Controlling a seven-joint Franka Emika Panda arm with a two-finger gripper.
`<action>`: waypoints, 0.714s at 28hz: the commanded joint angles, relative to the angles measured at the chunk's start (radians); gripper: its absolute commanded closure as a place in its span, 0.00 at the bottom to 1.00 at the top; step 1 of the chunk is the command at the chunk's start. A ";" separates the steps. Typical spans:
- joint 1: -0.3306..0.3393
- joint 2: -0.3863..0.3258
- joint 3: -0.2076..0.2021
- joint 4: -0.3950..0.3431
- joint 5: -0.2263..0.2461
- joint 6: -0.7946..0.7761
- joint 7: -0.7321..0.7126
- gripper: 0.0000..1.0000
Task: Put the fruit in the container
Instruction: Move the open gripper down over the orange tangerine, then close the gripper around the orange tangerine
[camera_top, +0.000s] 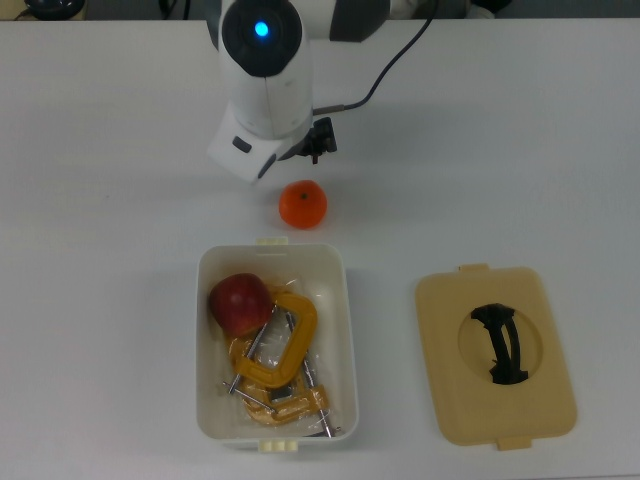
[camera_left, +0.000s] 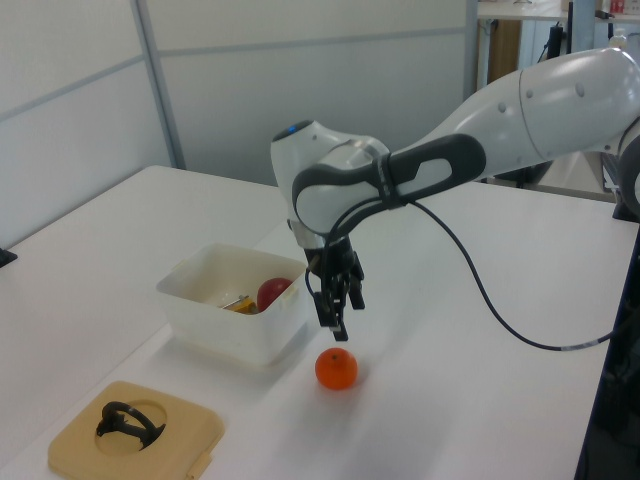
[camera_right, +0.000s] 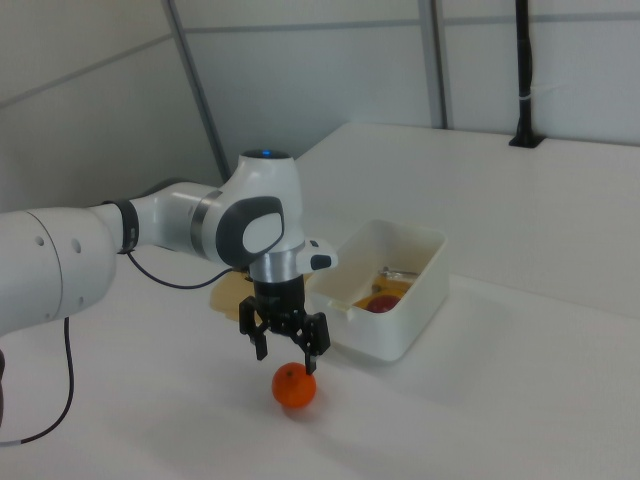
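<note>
A bright orange (camera_top: 302, 204) lies on the table just outside the white container's (camera_top: 351, 340) short end. The dark red apple (camera_top: 240, 303) rests inside the container at one corner. In the right view my gripper (camera_right: 284, 355) hangs open directly above the orange (camera_right: 294, 387), fingers spread to either side and a little clear of it. The left view shows the gripper (camera_left: 338, 318) pointing down just over the orange (camera_left: 337, 368), beside the container (camera_left: 230, 325). In the top view the arm's wrist (camera_top: 262, 90) hides most of the gripper.
Yellow metal clamps (camera_top: 275, 355) lie in the container next to the apple. A flat tan lid (camera_top: 495, 340) with a black handle lies on the top view's right of the container. A black cable (camera_top: 385, 65) trails from the wrist.
</note>
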 joint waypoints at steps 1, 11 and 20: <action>0.031 0.012 -0.006 -0.040 0.025 0.071 0.010 0.00; 0.076 0.097 -0.007 -0.040 0.022 0.189 0.091 0.00; 0.080 0.111 -0.009 -0.040 -0.023 0.192 0.100 0.38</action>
